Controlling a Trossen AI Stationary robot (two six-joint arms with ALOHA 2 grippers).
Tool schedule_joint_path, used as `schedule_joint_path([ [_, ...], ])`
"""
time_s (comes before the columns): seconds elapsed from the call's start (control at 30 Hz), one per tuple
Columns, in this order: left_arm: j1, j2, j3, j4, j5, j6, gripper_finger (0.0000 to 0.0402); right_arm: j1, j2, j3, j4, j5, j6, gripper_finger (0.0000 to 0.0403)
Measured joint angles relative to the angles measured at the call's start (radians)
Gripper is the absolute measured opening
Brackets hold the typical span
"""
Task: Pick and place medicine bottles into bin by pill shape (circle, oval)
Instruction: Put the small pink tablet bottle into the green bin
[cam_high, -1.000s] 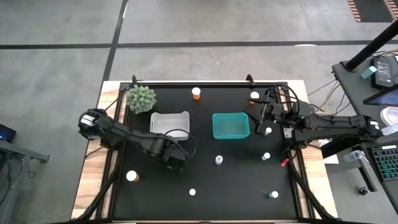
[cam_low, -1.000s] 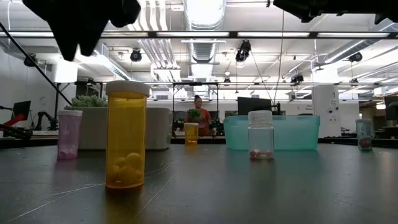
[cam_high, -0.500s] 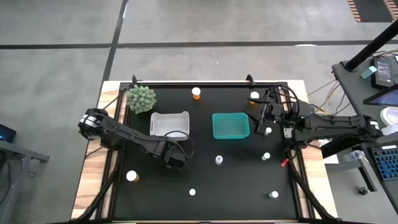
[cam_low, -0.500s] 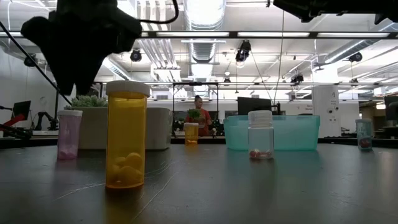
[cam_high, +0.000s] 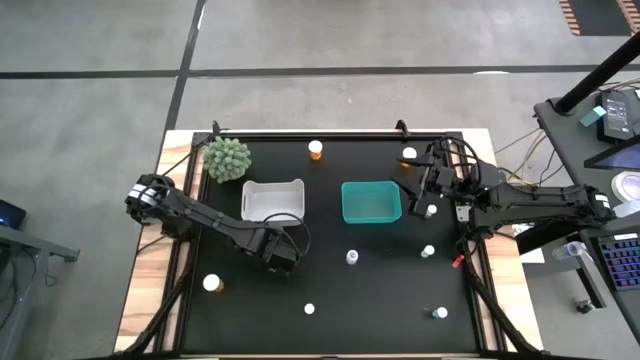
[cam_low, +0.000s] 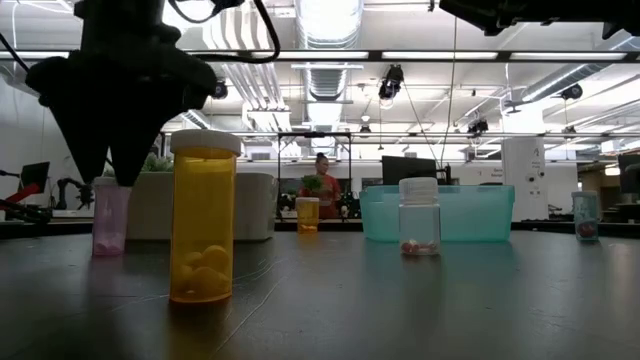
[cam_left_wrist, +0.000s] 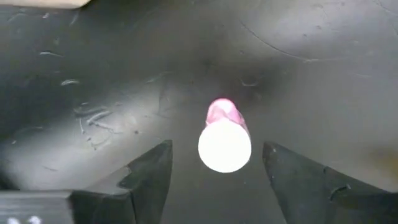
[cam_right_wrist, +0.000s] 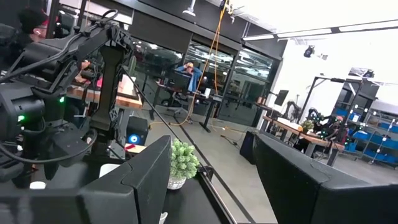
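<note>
My left gripper hangs over the middle-left of the black desk, in front of the white open-topped plastic tub, and I judge the step in hand to be the reach for a bottle, not yet the grasp; in the left wrist view my jaws stand wide apart with nothing between them but air, one finger on each side of a slim pale-pink bottle with a round white cap, which stands upright on the desk right under me; in the low view the same bottle shows just below my dark gripper, whitish-pink and clear-walled, the pills inside too small to tell for shape; the next move, as I judge it, calls for a straight descent until the fingers flank the cap, then a gentle close, since so narrow a bottle may tip if one finger touches first; further right in the low view stands a wider amber-orange bottle with a white cap, pale rounded pills heaped at its bottom, and beyond it a small clear bottle with a white cap in front of the teal open-topped plastic tub; both tubs look empty from above; my right gripper waits near the desk's right edge, just beside the teal tub, and its wrist view shows the jaws parted and holding nothing.
</note>
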Motion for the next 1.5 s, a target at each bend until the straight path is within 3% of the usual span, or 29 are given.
schedule_joint_path([
  [0.2,0.004,0.000,-0.039,0.074,-0.006,0.000,0.0219,0.000,0.000,0.000,0.000,0.000,0.000,0.0219],
  [0.57,0.005,0.000,-0.043,0.083,-0.007,0.001,0.0093,0.000,0.000,0.000,-0.002,0.000,0.000,0.0219],
  [0.87,0.020,-0.013,0.033,0.074,0.013,0.079,0.0102,0.000,0.011,0.000,-0.019,0.000,0.012,0.0219],
  [1.07,0.064,-0.016,0.192,0.085,-0.042,0.295,0.0104,0.000,0.107,0.096,-0.181,-0.027,0.054,0.0219],
  [1.23,0.089,-0.017,0.307,0.118,-0.132,0.597,0.0100,0.001,0.250,0.193,-0.334,-0.208,0.068,0.0219],
  [1.5,0.112,-0.018,0.361,0.283,-0.267,1.080,0.0099,0.005,0.480,0.296,-0.335,-0.456,0.092,0.0219],
])
